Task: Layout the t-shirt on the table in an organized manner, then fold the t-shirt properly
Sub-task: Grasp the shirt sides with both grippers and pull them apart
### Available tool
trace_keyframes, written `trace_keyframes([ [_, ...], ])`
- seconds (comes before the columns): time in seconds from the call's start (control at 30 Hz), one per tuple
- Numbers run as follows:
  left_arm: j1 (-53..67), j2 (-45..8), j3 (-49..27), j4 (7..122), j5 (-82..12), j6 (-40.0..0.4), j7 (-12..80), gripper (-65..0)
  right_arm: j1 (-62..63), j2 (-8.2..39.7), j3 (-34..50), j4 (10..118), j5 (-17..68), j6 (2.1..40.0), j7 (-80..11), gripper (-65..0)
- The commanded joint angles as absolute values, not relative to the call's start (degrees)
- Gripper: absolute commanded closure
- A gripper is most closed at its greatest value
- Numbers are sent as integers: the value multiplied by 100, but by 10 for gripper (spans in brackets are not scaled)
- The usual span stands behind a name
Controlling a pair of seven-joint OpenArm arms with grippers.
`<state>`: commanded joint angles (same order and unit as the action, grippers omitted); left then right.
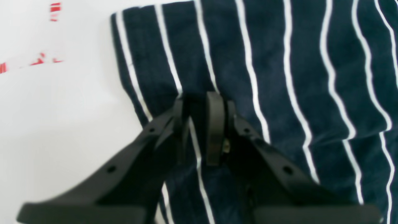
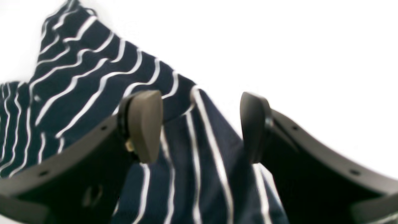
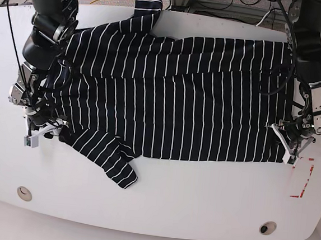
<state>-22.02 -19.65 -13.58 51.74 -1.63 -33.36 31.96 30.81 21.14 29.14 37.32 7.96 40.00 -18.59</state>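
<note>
T-shirt (image 3: 174, 93), black with thin white stripes, is spread flat across the middle of the glossy white table (image 3: 198, 207), body stripes running toward 12 and 6 o'clock in the base view. One sleeve is laid out toward 7 o'clock, its cuff near the front; a second sleeve is seen at 12 o'clock by the far edge. Left gripper (image 1: 202, 102) is pressed on the hem corner at 3 o'clock in the base view, jaws drawn together and clamped on a fold of fabric; red outline marks (image 3: 303, 178) are seen just beside it on the bare tabletop. Right gripper (image 2: 199, 124) is held at 9 o'clock over the shoulder end, jaws apart, a ridge of striped cloth lying between the pads (image 2: 144, 124), untouched on the far side. Two round holes (image 3: 24, 192) are set near the front edge.
</note>
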Motion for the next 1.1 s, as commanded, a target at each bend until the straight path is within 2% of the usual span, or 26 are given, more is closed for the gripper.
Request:
trace_keyframes([
  [0.13,-2202,-1965,-1358,5174,-163,-3336,3196,-82,3037,2079,2914,3969,804,4000,-2079,-373],
  [0.43,-2202,-1965,-1358,5174,-163,-3336,3196,-82,2809,1727,2923,5613,813,4000,-3178,-373],
  [0.73,-2202,-1965,-1358,5174,-163,-3336,3196,-82,2607,1499,2923,5886,831,4000,-3556,-371],
  [1.1,-2246,-1851,-1349,5156,-154,-3336,3169,-86,1455,963,2923,8127,831,4000,-4910,-371],
])
